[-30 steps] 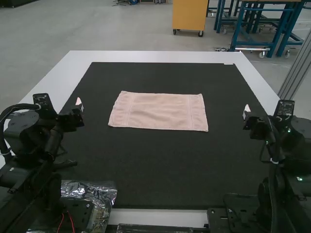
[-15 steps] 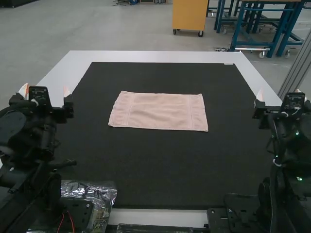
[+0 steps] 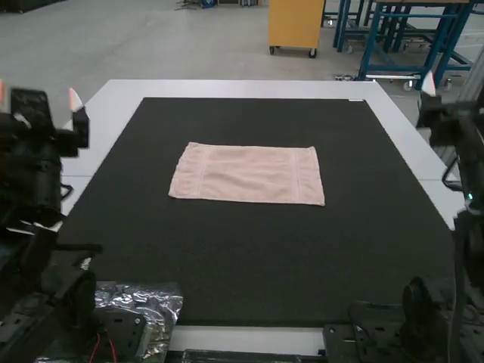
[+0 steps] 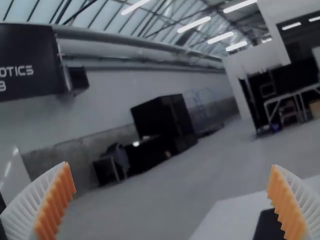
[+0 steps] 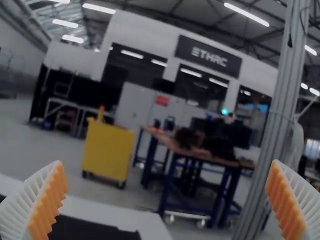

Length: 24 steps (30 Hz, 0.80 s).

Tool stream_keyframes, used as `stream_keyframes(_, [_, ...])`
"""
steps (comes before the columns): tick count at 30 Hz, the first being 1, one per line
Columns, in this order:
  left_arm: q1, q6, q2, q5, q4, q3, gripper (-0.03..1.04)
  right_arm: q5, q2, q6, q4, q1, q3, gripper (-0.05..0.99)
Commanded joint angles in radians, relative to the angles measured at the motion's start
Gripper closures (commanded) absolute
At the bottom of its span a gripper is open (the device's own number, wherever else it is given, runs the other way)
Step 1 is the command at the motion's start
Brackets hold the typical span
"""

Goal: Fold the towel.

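The pale pink towel (image 3: 246, 174) lies flat as a neat rectangle, longer from side to side, on the dark mat; whether it has more than one layer I cannot tell. My left gripper (image 3: 38, 102) is off to the towel's left, apart from it. Beyond the mat's right side is my right gripper (image 3: 455, 113), also away from the cloth. In the left wrist view the left gripper (image 4: 172, 172) has its fingers wide apart with nothing between them. The right gripper (image 5: 167, 170) is likewise open and holds nothing in the right wrist view.
The dark mat (image 3: 249, 257) covers most of the white table (image 3: 242, 88). Crumpled clear plastic (image 3: 160, 301) lies at the near left by the left arm's base. A metal post (image 5: 270, 125) stands beyond the table's right side.
Both grippers have moved outward, the left one to the left and the right one to the right, and stand higher in the high view. The towel has stayed in place.
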Motion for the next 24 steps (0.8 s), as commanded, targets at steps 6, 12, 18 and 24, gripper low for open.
stream_keyframes(6, [-0.093,-0.193,0.505,0.008,-0.033,0.399,0.05,-0.025,0.494,0.31,-0.127,-0.015,0.398,0.02])
stream_keyframes(12, [-0.041,-0.566,0.884,0.204,-0.22,0.581,0.05,-0.137,0.76,0.347,-0.287,-0.008,0.522,0.02])
stream_keyframes(18, [0.124,-0.739,1.146,0.499,-0.276,0.62,0.05,-0.186,0.855,0.313,-0.316,0.011,0.484,0.02])
stream_keyframes(24, [0.171,-0.733,1.301,0.583,-0.183,0.58,0.05,-0.169,0.958,0.301,-0.288,0.058,0.39,0.02])
